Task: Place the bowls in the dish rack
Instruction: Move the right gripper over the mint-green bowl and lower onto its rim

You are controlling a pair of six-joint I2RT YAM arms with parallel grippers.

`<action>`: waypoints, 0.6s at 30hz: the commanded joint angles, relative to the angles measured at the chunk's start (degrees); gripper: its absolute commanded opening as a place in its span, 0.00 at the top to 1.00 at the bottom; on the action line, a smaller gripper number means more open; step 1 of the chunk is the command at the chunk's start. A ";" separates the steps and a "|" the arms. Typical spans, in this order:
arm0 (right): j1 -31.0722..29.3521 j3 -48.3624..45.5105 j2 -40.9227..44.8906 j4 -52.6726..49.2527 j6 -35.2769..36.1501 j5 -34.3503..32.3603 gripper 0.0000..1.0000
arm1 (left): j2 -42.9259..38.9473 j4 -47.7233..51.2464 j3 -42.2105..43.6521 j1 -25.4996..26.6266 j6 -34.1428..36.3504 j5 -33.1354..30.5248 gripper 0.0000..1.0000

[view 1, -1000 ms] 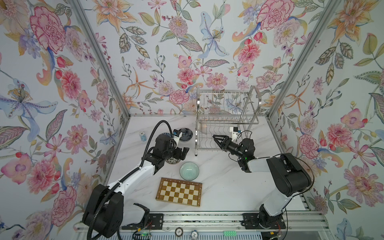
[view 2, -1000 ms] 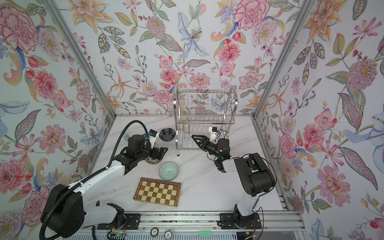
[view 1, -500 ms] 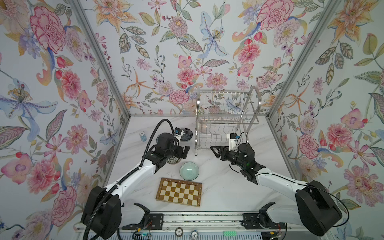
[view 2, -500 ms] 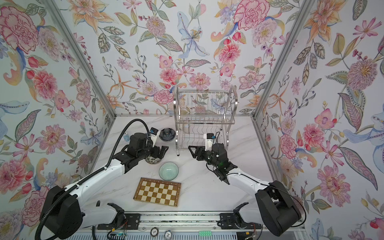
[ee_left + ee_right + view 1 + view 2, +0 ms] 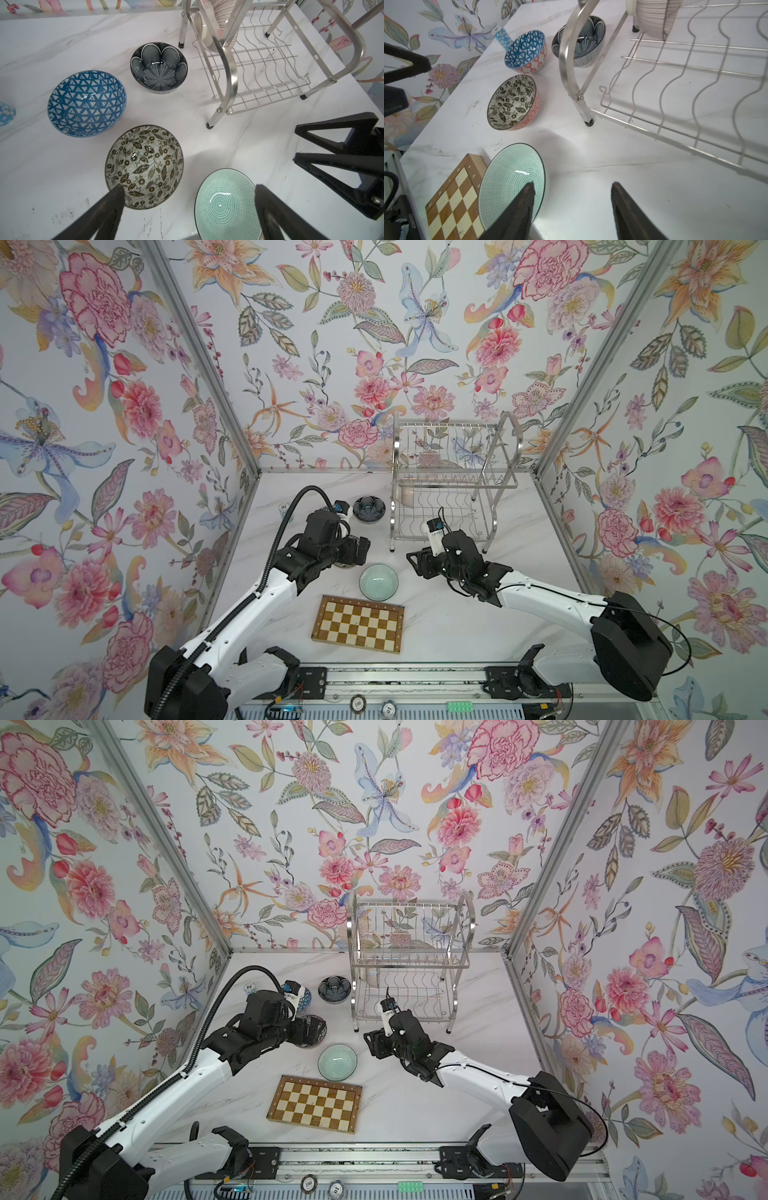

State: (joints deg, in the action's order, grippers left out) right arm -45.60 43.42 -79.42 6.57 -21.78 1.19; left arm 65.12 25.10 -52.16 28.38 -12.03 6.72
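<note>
Left wrist view shows four of the bowls sitting upright on the table: the pale green bowl (image 5: 225, 204) nearest, the black-and-white floral bowl (image 5: 144, 166) just left of it, the blue lattice bowl (image 5: 86, 102) farther left, and the navy petal bowl (image 5: 159, 67) farthest back, just beside the left legs of the dish rack (image 5: 229, 70). The fifth, the pink radial-lined bowl (image 5: 652, 18), stands on edge in a slot at the far left end of the rack's lower tier. No bowl shows on the upper tier in either top view. By that count one bowl is loaded and four are left, so the job looks barely begun.

The left gripper (image 5: 188, 191) hangs above the gap between the floral and green bowls, its fingers spread wide with nothing between them. The right gripper (image 5: 572, 186) hovers just right of the green bowl, in front of the rack, its fingers part-way apart and also empty. One finger overlaps the green rim in its wrist view, but both top views show it apart from the bowl.

A checkered board (image 5: 358, 623) lies just near of the green bowl, and a small blue-patterned cup (image 5: 501, 39) stands at the far left by the wall.
</note>
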 commanded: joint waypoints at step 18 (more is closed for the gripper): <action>-10.68 23.36 -23.19 -27.99 -2.32 -6.31 0.59 | -2.35 -0.29 6.14 -6.84 1.21 4.09 0.01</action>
State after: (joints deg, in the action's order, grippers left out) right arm -56.10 64.60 -101.47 -17.21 -21.80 -4.14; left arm 64.14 27.14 -47.07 22.11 -11.84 10.09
